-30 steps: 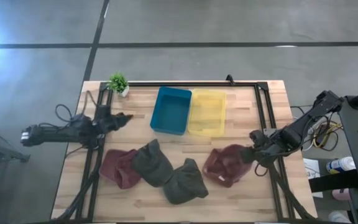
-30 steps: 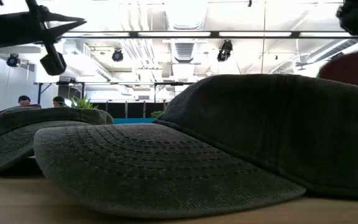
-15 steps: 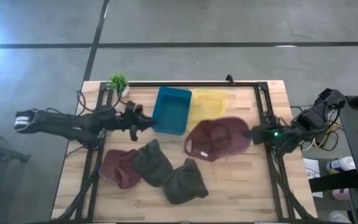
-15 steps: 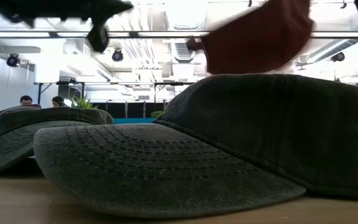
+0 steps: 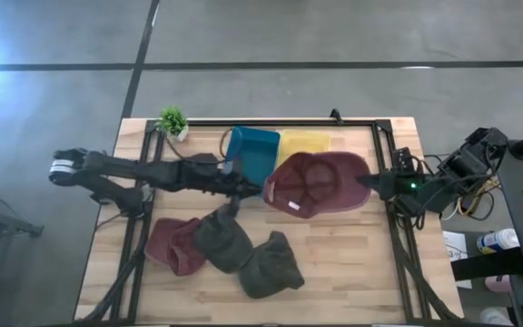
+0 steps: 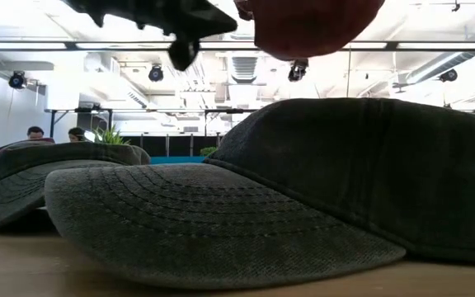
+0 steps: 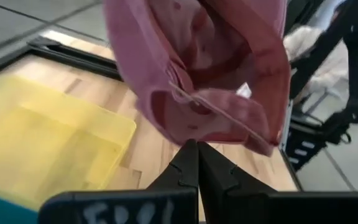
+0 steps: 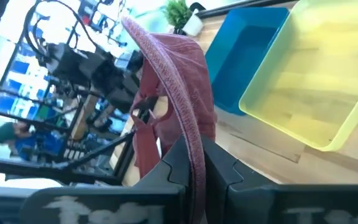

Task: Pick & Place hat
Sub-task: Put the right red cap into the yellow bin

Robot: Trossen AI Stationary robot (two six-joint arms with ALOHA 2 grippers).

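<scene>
small potted plant (image 5: 172, 121), wooden table (image 5: 352, 272), people in background (image 6: 31, 132)

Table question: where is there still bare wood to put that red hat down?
Bare wood lies right of the green hats, out to the table edge, below the red hat in the right gripper. The yellow bin is empty. The front left is crowded with hats; the left gripper reaches mid-table.

Maroon hat (image 6: 316, 25) aloft above a grey cap (image 6: 303, 190) on the table
</scene>
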